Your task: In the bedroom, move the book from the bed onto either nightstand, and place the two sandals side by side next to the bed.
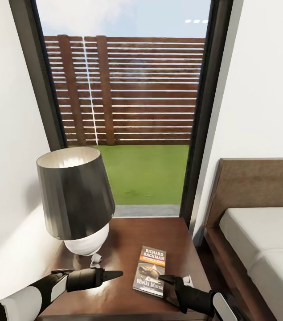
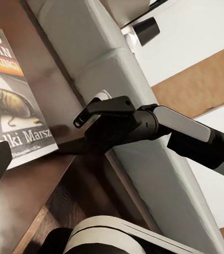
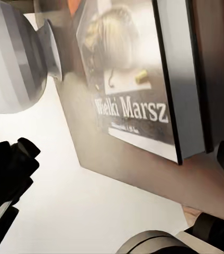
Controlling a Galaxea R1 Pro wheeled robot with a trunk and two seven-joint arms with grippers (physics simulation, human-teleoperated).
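Book [image 1: 151,270]: one, lying flat on the nightstand [image 1: 128,236], lower centre of the head view, long axis running toward the window. Right gripper [image 1: 167,280]: nearer arm, at the book's lower right corner, fingers apart, grasping nothing. Left gripper [image 1: 114,274]: just left of the book; state cannot be told. Lamp [image 1: 75,200]: one, lower left. Bed [image 1: 266,240]: one, right edge.

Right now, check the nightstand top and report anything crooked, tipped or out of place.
Nothing stands out. The book lies flat on the nightstand, slightly turned against its edges, near the front right. The lamp stands upright at the back left. The right gripper sits at the book's near edge.
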